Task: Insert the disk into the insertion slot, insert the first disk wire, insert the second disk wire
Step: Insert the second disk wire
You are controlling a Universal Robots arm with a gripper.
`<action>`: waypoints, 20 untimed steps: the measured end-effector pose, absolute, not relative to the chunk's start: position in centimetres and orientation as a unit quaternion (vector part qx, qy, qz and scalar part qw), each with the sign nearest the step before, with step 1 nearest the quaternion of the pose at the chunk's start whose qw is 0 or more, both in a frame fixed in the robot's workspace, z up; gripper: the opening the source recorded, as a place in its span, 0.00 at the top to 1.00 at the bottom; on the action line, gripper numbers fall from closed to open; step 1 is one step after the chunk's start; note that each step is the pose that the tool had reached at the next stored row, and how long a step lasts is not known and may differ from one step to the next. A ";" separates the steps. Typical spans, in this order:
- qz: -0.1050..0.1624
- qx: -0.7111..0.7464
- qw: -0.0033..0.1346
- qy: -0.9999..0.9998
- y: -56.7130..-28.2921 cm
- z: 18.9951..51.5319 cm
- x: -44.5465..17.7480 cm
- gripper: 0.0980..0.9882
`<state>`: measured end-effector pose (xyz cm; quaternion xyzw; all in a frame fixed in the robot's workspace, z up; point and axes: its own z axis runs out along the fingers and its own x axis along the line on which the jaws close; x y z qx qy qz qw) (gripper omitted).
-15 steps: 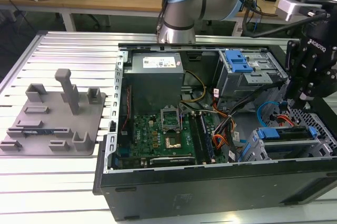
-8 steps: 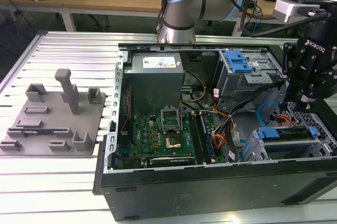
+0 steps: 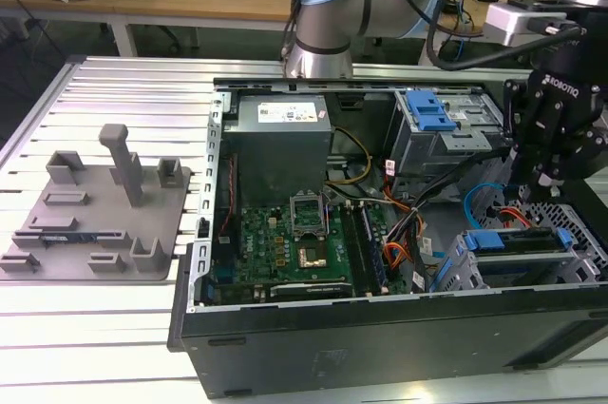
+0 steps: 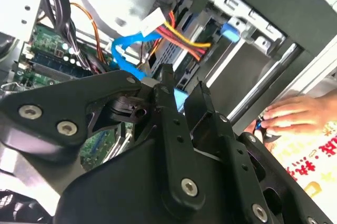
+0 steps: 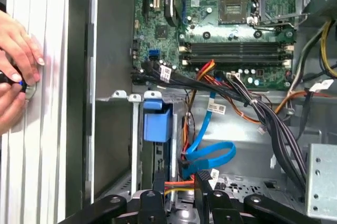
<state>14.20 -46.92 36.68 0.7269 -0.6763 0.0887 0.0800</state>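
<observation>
An open computer case (image 3: 380,352) lay on the slotted aluminium counter (image 3: 104,337). In the exterior view the disk (image 3: 518,240), its blue carrier showing, sat inside the insertion slot (image 3: 503,278) at about four o'clock of the case, near the case's front wall. The arm's black fingers (image 3: 543,183) hung just above that cage, at about three o'clock, between it and the taller bay with a blue latch (image 3: 432,114) at one o'clock. In both wrist views the fingers (image 5: 197,184) (image 4: 169,89) stood a little apart, with a gap between the tips and nothing visibly clamped. A blue flat cable (image 5: 210,155) looped just ahead of them, and a bundle of red, orange and yellow wires (image 4: 184,39) ran close by. Whether either touched the fingers I could not tell. The motherboard (image 3: 294,242) lay in the case's left half, with the grey power supply (image 3: 280,138) at twelve o'clock of it. A grey fixture plate (image 3: 95,219) rested on the counter at nine o'clock of the case, close beside it. A person's hand (image 5: 16,50) rested on the counter beside the case's outer wall
</observation>
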 end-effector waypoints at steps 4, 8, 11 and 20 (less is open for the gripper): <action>0.095 0.730 0.078 -0.672 -46.9 36.5 13.4 0.70; 0.102 0.737 0.072 -0.664 -46.9 36.4 13.0 0.70; 0.103 0.738 0.071 -0.663 -46.8 36.4 12.7 0.70; 0.106 0.738 0.074 -0.662 -45.9 36.4 13.2 0.70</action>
